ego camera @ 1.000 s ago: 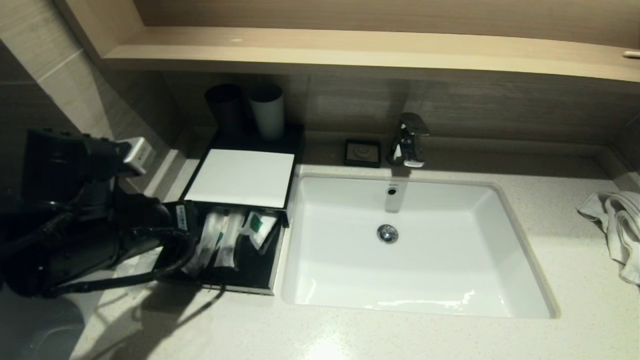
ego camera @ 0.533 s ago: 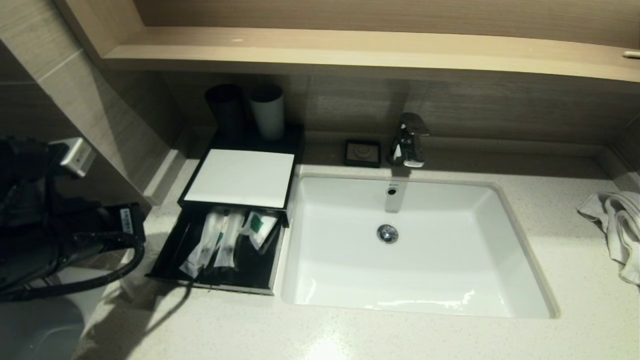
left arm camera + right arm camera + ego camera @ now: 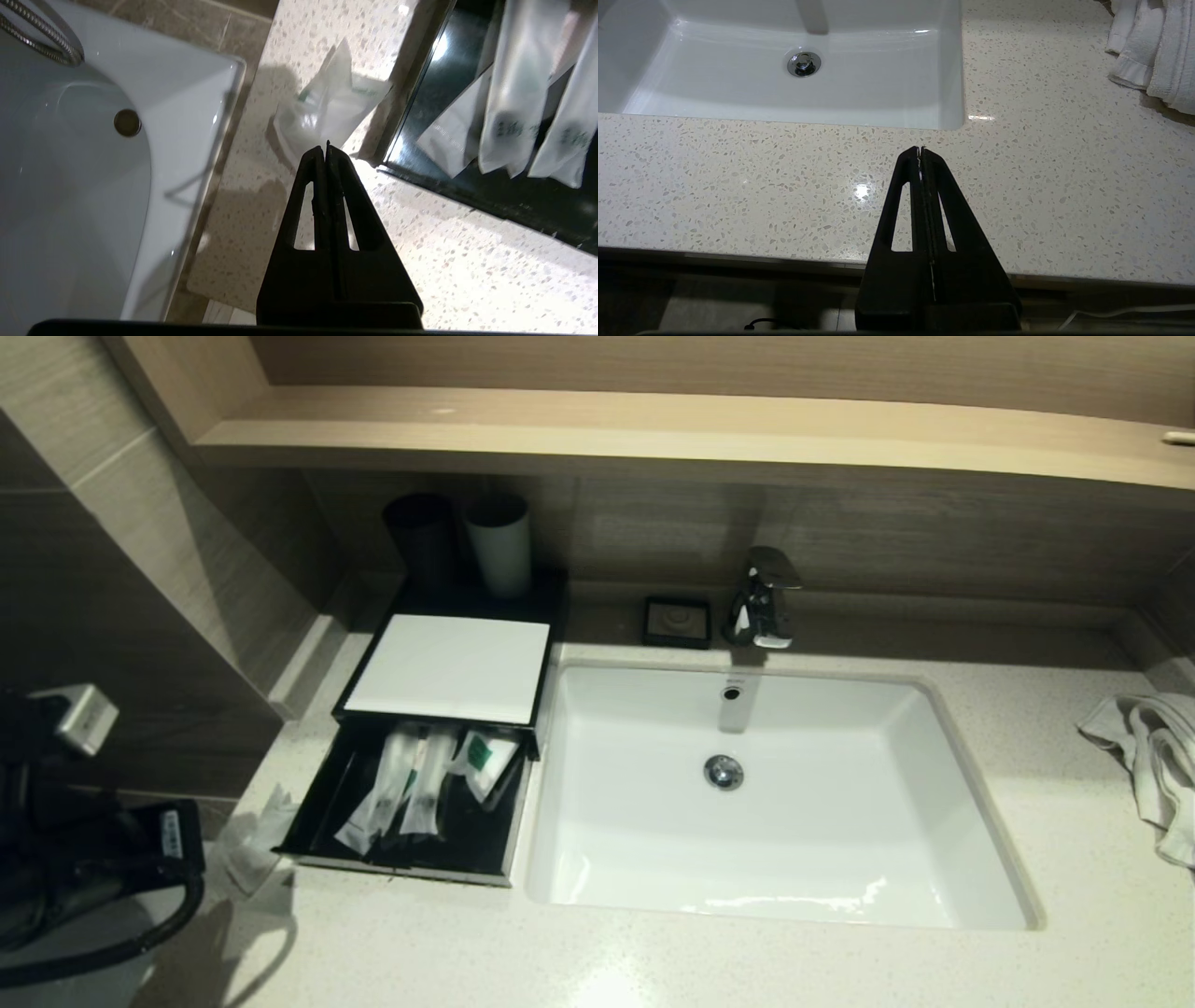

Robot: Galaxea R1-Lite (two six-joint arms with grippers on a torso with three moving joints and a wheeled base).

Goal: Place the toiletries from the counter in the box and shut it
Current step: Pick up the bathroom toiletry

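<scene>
We look over a speckled beige desk (image 3: 747, 961), its near strip broad and bare. Our right pincer (image 3: 920, 149) hangs pressed together over that front edge. Our left pincer (image 3: 325, 145), also pressed together and empty, sits off the desk's left end above one crumpled packet (image 3: 250, 845) lying just outside the drawer (image 3: 327, 793). Three packets (image 3: 420, 784) rest inside the pulled-out drawer of the box (image 3: 448, 667). Beyond lie the basin (image 3: 934, 821), soap dish (image 3: 677, 621), tap (image 3: 764, 597), two cups (image 3: 499, 546) and, far right, a towel (image 3: 1153, 756).
</scene>
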